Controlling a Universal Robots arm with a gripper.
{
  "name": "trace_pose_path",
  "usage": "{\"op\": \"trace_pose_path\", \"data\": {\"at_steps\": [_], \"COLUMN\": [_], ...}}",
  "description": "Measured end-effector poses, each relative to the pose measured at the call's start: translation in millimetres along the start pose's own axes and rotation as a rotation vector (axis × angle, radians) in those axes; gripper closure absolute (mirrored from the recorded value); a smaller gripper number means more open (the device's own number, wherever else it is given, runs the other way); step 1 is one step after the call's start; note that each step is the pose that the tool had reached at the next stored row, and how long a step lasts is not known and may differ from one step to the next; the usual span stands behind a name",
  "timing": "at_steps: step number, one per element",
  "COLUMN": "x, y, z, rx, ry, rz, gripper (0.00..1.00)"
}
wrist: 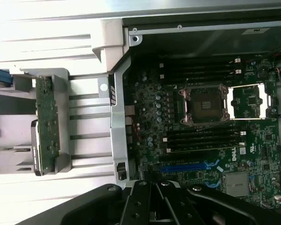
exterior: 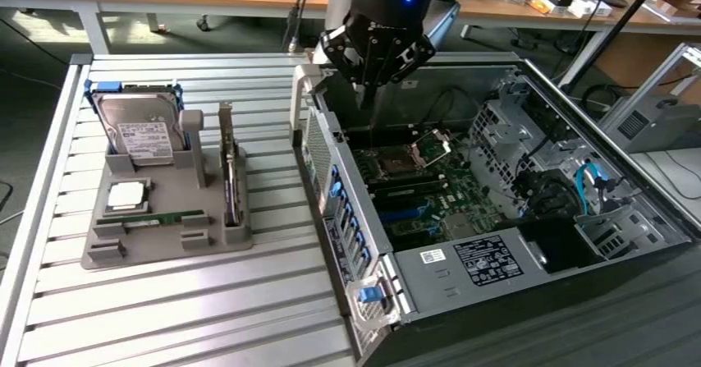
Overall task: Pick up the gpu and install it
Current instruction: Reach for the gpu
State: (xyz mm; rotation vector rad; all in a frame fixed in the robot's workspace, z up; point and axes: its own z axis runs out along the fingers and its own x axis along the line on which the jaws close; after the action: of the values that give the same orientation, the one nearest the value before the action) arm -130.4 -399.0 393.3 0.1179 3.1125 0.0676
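The gpu is a thin dark card standing on edge in a slot of the grey holder tray, at the exterior view's left of the open computer case. In the wrist view the gpu shows as a long greenish board beside the case wall. My gripper hangs over the far end of the case, above the motherboard and apart from the gpu. Its fingers are shut with nothing between them. A blue expansion slot lies just beyond the fingertips.
A silver hard drive stands upright at the tray's far end. A processor chip and a green memory stick lie in the tray. Inside the case are the processor socket, cables and drive cages. Desks stand behind.
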Motion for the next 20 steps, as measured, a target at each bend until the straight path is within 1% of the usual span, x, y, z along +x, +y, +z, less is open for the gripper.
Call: {"op": "trace_pose_path", "data": {"at_steps": [3,6,20], "x": [1.9,6.3,14.7], "y": [-0.1,-0.4,-1.1], "z": [0.0,-0.1,-0.4], "rx": [0.0000,0.0000,0.0000], "ry": [0.0000,-0.0001,0.0000], "rz": [0.000,0.000,0.000], "gripper": [0.89,0.89,0.89]}}
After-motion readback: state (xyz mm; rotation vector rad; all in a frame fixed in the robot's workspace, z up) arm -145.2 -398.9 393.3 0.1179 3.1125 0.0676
